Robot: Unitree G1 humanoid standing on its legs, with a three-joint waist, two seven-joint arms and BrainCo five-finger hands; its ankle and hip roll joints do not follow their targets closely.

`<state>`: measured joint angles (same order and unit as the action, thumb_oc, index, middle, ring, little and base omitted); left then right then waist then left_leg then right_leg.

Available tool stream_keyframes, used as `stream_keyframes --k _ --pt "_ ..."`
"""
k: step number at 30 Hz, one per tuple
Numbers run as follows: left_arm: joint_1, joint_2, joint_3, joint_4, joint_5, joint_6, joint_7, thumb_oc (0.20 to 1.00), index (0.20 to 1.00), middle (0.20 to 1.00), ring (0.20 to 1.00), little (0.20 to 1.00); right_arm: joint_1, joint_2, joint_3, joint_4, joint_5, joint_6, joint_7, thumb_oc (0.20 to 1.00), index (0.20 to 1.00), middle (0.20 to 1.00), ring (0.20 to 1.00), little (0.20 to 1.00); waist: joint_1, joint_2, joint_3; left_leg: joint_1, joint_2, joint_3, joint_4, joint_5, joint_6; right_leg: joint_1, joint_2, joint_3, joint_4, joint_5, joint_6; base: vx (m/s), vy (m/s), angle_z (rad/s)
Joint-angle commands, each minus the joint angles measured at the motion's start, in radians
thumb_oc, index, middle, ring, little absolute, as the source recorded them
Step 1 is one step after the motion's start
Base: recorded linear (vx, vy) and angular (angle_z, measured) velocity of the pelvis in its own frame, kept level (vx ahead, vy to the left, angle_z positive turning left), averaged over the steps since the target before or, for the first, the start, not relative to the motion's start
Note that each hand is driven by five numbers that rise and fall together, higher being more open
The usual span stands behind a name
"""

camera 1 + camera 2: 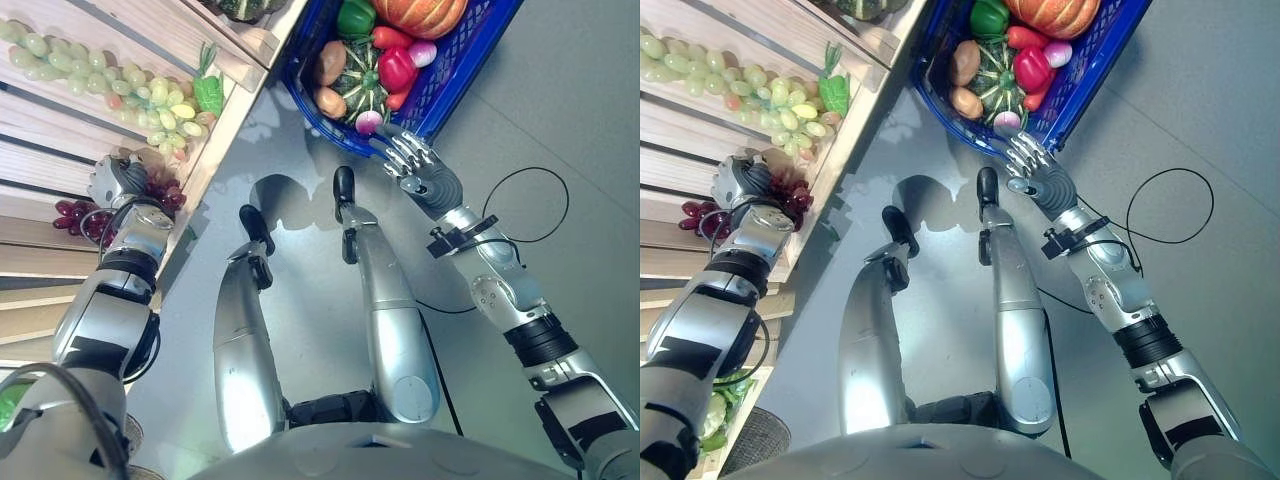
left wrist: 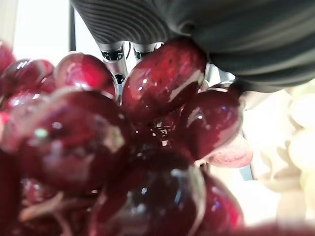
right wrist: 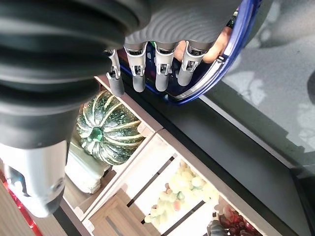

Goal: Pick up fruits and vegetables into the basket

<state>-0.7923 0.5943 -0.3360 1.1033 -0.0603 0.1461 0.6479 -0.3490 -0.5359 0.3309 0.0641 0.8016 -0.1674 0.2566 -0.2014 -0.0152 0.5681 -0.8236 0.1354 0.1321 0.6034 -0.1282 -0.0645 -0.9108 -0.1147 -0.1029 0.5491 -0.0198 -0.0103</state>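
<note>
A bunch of red grapes (image 1: pixel 160 190) lies on the wooden shelf (image 1: pixel 60 120), covered by the left hand (image 1: pixel 118 182) (whether its fingers are clasped round them cannot be told). Green grapes (image 1: pixel 130 90) lie farther along. The blue basket (image 1: pixel 455 75), filled with vegetables, has the open right hand near its rim.
</note>
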Motion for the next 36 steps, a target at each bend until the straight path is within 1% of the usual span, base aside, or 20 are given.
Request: stream_keyframes --k 1,6,15,20,26,31,36 --pt "0.139 -0.062 0.029 0.006 -0.051 -0.027 0.0 0.2 0.2 0.2 0.2 0.2 0.036 0.019 0.003 -0.112 -0.008 -0.02 -0.006 1.0 1.0 1.0 1.0 1.0 0.017 -0.02 -0.048 0.01 -0.024 0.077 -0.042 0.002 0.03 0.013 0.009 0.004 0.034 -0.08 0.078 0.0 -0.006 0.13" --pt "0.158 -0.058 0.043 -0.037 -0.053 -0.047 0.02 0.2 0.2 0.2 0.2 0.2 0.044 0.018 -0.002 -0.129 -0.005 -0.012 -0.018 1.0 1.0 1.0 1.0 1.0 0.025 -0.019 -0.048 0.036 -0.027 0.076 -0.048 0.002 0.03 0.04 0.004 0.0 0.028 -0.079 0.08 0.0 -0.003 0.07" --pt "0.215 -0.055 0.07 -0.117 -0.05 -0.132 0.023 0.2 0.2 0.2 0.2 0.2 0.077 0.024 -0.01 -0.132 -0.025 -0.022 0.0 1.0 1.0 1.0 1.0 1.0 0.036 -0.003 -0.048 0.077 -0.034 0.08 -0.058 0.003 0.032 0.087 -0.01 -0.01 0.018 -0.084 0.083 0.0 0.001 0.01" --pt "0.26 -0.055 0.094 -0.182 -0.084 -0.201 0.021 0.2 0.2 0.2 0.2 0.2 0.095 0.021 -0.014 -0.136 -0.032 -0.027 0.007 1.0 1.0 1.0 1.0 1.0 0.043 0.004 -0.048 0.1 -0.042 0.082 -0.066 0.0 0.033 0.113 -0.014 -0.013 0.012 -0.09 0.081 0.0 0.0 0.0" --pt "0.3 -0.058 0.119 -0.243 -0.089 -0.232 0.034 0.2 0.2 0.2 0.2 0.2 0.118 0.017 -0.023 -0.144 -0.037 -0.025 0.016 1.0 1.0 1.0 1.0 1.0 0.048 0.007 -0.048 0.12 -0.047 0.081 -0.07 0.001 0.033 0.136 -0.02 -0.014 0.003 -0.09 0.081 0.0 0.007 0.01" --pt "0.344 -0.05 0.16 -0.314 -0.119 -0.29 0.054 0.2 0.2 0.2 0.2 0.2 0.149 0.02 -0.034 -0.145 -0.052 -0.02 0.037 1.0 1.0 1.0 1.0 1.0 0.057 0.013 -0.048 0.16 -0.052 0.082 -0.077 -0.002 0.035 0.177 -0.026 -0.015 -0.005 -0.095 0.082 0.01 0.014 0.0" --pt "0.37 -0.032 0.204 -0.395 -0.132 -0.329 0.055 0.2 0.2 0.2 0.2 0.2 0.179 0.028 -0.052 -0.148 -0.07 0.002 0.059 1.0 1.0 1.0 1.0 1.0 0.063 0.015 -0.048 0.207 -0.055 0.081 -0.082 -0.006 0.037 0.227 -0.033 -0.018 -0.014 -0.099 0.082 0.0 0.0 0.0"
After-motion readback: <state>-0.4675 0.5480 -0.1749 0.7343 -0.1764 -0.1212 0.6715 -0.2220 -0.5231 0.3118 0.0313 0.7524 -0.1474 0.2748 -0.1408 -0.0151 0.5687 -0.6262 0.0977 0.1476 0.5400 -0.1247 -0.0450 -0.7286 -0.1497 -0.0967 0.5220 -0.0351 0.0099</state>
